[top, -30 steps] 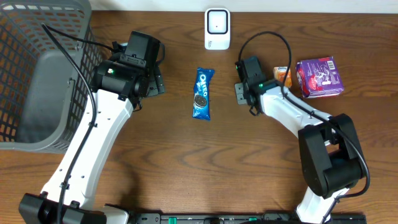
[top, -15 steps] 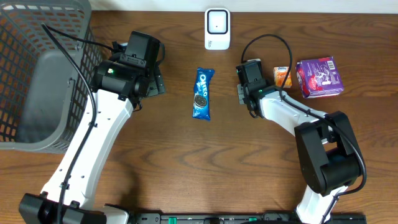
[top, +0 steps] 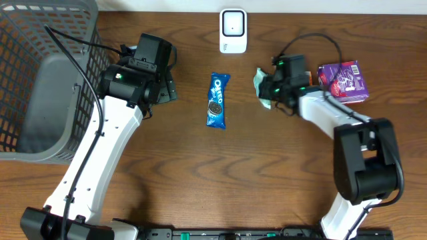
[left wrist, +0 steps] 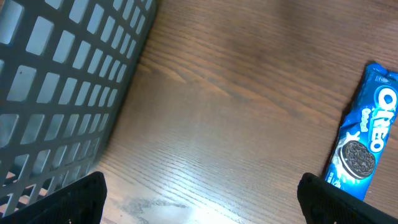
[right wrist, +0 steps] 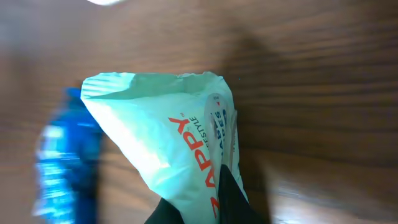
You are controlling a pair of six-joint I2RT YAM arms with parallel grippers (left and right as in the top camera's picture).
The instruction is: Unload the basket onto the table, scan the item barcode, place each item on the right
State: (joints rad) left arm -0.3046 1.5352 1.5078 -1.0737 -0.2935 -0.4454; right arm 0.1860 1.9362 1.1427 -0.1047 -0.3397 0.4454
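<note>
While the basket [top: 67, 47] stands apart, right end effector [right wrist: 198, 202] clamps the pouch [right wrist: 161, 130]

A grey plastic lattice basket [top: 40, 80] is set at the far left of the brown wooden counter [top: 220, 173]. A white rectangular scanner [top: 233, 30] is placed at the back edge, near the middle. A blue foil biscuit packet [top: 217, 100] is laid in front of the scanner, lengthwise front to back, between the two arms. The left claw [top: 168, 88] is held between basket and packet, apart from both. To the right of the packet, a pale green plastic pouch [top: 262, 85] is pinched in the right claw [top: 268, 89]. A purple cardboard box [top: 342, 82] is found further right.
</note>
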